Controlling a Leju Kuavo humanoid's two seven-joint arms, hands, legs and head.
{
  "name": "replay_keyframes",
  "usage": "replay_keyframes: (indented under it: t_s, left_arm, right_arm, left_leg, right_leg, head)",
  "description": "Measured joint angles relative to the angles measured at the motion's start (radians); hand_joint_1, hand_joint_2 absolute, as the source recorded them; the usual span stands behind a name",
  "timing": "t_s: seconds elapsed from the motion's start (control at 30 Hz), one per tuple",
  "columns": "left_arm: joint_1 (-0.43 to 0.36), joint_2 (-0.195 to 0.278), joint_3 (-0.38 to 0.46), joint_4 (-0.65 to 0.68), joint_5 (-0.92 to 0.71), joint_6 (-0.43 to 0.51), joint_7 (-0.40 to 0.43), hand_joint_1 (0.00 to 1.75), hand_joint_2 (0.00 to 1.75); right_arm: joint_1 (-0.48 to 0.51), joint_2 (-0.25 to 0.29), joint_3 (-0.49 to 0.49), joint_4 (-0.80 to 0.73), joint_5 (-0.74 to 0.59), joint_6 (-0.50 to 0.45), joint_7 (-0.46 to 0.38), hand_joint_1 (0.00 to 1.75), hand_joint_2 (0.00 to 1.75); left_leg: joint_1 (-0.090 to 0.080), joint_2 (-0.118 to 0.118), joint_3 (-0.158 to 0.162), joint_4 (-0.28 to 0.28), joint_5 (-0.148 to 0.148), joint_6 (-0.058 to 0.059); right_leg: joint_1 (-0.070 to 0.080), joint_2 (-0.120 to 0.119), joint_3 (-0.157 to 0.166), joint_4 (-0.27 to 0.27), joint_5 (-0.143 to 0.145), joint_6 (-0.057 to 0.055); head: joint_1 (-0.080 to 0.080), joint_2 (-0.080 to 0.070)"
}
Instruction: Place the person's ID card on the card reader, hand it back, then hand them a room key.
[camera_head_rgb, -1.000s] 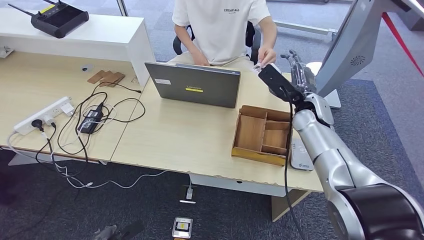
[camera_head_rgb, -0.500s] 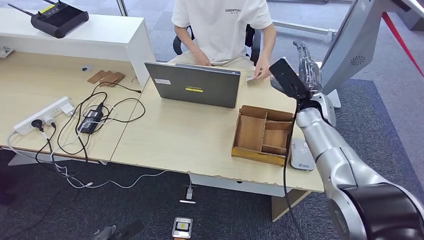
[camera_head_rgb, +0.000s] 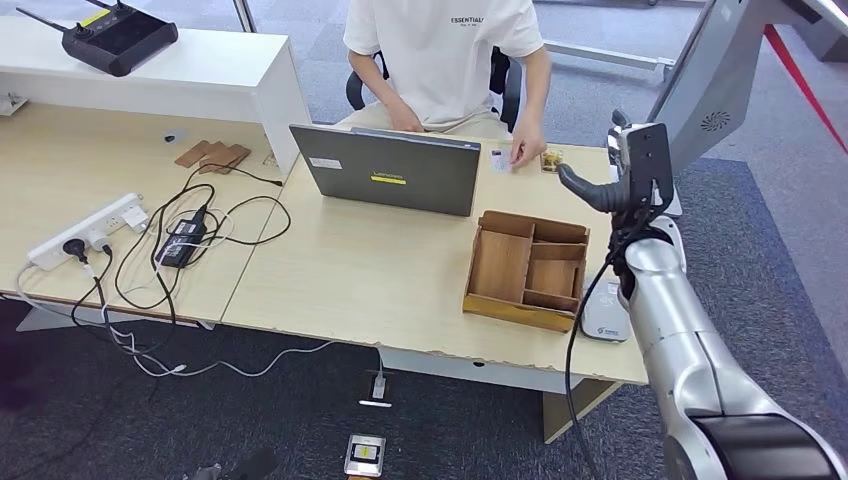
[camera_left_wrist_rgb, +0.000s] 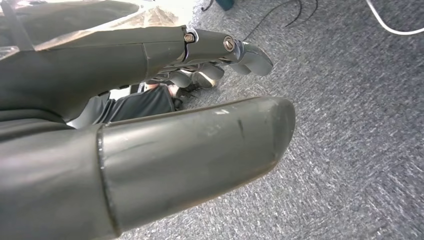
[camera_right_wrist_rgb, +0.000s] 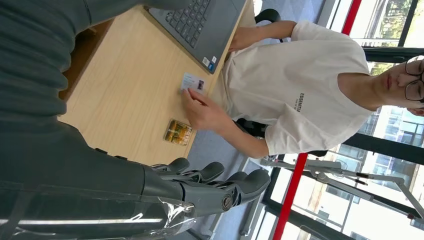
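At the desk's (camera_head_rgb: 380, 290) near right edge the card reader (camera_head_rgb: 601, 312) lies just right of the wooden tray (camera_head_rgb: 527, 268), and above them the right hand (camera_head_rgb: 612, 180) is raised with fingers (camera_right_wrist_rgb: 210, 185) apart, holding nothing. Farther back, right of the laptop (camera_head_rgb: 392, 168), the ID card (camera_head_rgb: 499, 158) lies flat under the person's hand (camera_head_rgb: 525, 150), beside a small yellow item (camera_head_rgb: 551, 160). The left hand (camera_left_wrist_rgb: 125, 120) hangs over the carpet, fingers apart.

The card reader (camera_head_rgb: 603, 312) lies partly hidden behind the right arm. The ID card (camera_head_rgb: 500, 158) (under the person's fingers) is too small to read.
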Motion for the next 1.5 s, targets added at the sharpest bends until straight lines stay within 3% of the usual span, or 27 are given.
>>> replay_keyframes:
  t_s: [0.47,1.03,1.33,1.5]
  left_arm:
    - [0.008,0.011,0.001,0.0,0.011,0.004,-0.013,0.0,0.0]
    - [0.03,0.023,0.001,0.0,0.019,0.01,-0.043,0.0,0.0]
    - [0.033,0.028,0.001,0.0,0.019,0.01,-0.044,0.0,0.0]
    - [0.034,0.028,0.001,0.0,0.022,0.013,-0.04,0.0,0.0]
  right_arm:
    - [0.259,-0.061,0.018,-0.363,-0.002,0.074,0.064,0.0,1.75]
    - [0.5,-0.126,0.053,-0.634,0.091,0.15,0.095,0.0,1.75]
    - [0.538,-0.158,0.113,-0.68,0.434,0.019,0.108,0.0,1.75]
    - [0.547,-0.162,0.139,-0.674,0.541,-0.035,0.141,0.0,1.75]
  left_leg:
    - [0.0,0.0,0.0,0.0,0.0,0.0]
    - [0.0,0.0,0.0,0.0,-0.001,-0.001]
    - [0.0,0.0,0.0,0.0,-0.001,-0.001]
    - [0.0,0.0,0.0,-0.001,-0.001,-0.001]
  right_leg:
    - [0.0,0.0,0.0,0.0,0.0,0.0]
    - [0.0,0.0,0.0,0.0,-0.001,0.0]
    - [0.0,0.0,0.0,0.0,-0.001,0.0]
    - [0.0,0.0,0.0,0.0,-0.001,0.0]
  head:
    - [0.0,0.0]
    - [0.0,0.0]
    - [0.0,0.0]
    - [0.0,0.0]
